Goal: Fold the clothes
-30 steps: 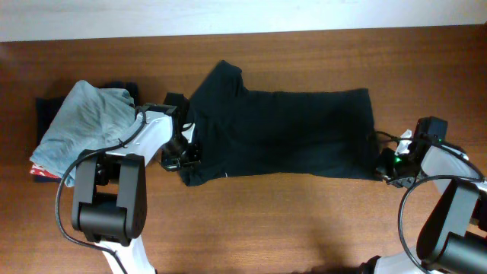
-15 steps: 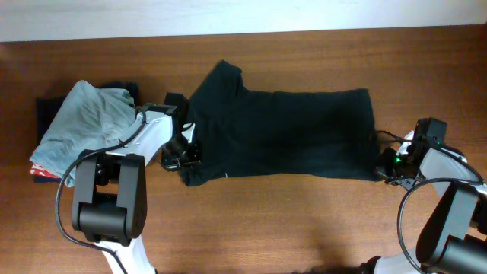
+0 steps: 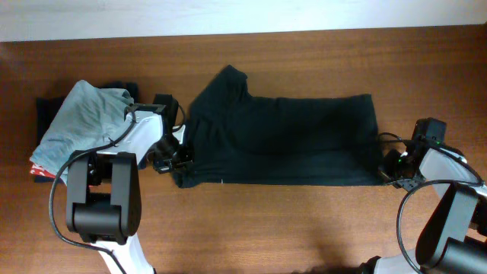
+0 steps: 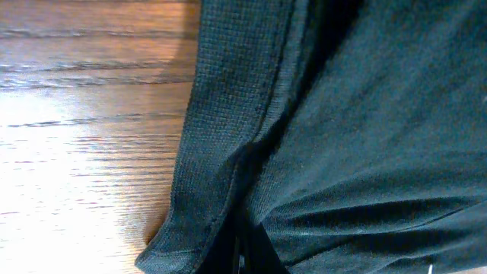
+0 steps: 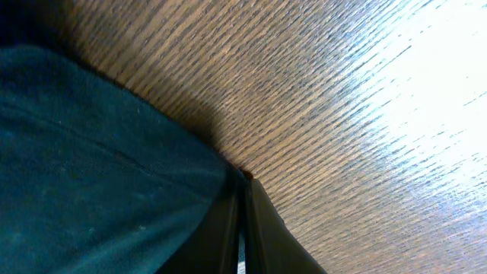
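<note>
Reference: grey-blue garment (image 3: 80, 122), on the pile at the far left of the table (image 3: 304, 236).

Just right of it is the left pincer (image 3: 176, 157), closed and pinching the black T-shirt (image 3: 281, 141) at its sleeve-end corner. The wrist view shows the ribbed hem bunching into the closed tips.

The shirt runs rightward from the grey-blue garment. It lies flat and stretched along its length, with one sleeve sticking out on the side away from the arms.

At the shirt's end farthest from that garment is the right pincer (image 3: 386, 173), also closed. Its tips meet right at the cloth's corner and probably have the hem between them — the contact is too dark to be sure.

Handling, as I judge it:
- Light, soft knit with no stiffness, so it will sag between any two hold points and won't keep a crease on its own.
- It likely drags on the wood and bunches if slid.
- Not fragile.
- Best holds are the hems and corners — the doubled stitching gives the tips something to bite.
- Take both corners on the same long edge, lift together and keep it lightly taut.
- A mid-panel pinch risks slipping or grabbing the layer beneath.
</note>
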`<state>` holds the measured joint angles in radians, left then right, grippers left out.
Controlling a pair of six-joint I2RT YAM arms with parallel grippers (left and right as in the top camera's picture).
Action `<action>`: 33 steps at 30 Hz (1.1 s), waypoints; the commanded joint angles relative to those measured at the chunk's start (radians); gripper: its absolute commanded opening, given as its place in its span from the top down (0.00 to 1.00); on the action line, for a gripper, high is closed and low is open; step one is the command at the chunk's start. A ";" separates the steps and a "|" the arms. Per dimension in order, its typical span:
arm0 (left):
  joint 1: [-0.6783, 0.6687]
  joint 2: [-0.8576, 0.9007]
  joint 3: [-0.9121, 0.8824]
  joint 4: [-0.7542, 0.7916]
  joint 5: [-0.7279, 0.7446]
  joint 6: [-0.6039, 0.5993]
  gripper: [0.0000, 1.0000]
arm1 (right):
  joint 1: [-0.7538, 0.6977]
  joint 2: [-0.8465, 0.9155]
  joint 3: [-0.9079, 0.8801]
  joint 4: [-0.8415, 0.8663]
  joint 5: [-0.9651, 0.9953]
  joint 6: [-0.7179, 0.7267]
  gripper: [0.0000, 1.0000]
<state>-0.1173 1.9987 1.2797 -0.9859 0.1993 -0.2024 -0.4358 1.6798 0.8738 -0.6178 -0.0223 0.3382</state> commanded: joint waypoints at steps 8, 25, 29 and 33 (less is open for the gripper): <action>0.027 0.002 -0.028 -0.021 -0.103 0.009 0.74 | -0.010 0.020 0.022 -0.031 0.000 -0.026 0.92; 0.026 -0.294 0.044 -0.109 -0.056 0.009 0.48 | 0.001 -0.117 0.337 -0.274 -0.243 -0.048 0.63; 0.023 -0.338 0.048 0.091 -0.042 0.098 0.42 | 0.057 -0.130 0.344 -0.192 -0.424 -0.170 0.60; 0.010 -0.314 0.048 0.331 0.091 0.196 0.42 | 0.143 -0.114 0.344 -0.143 -0.436 -0.212 0.55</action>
<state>-0.0990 1.6764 1.3155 -0.7681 0.1650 -0.1154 -0.3611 1.5604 1.2102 -0.7788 -0.3607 0.2012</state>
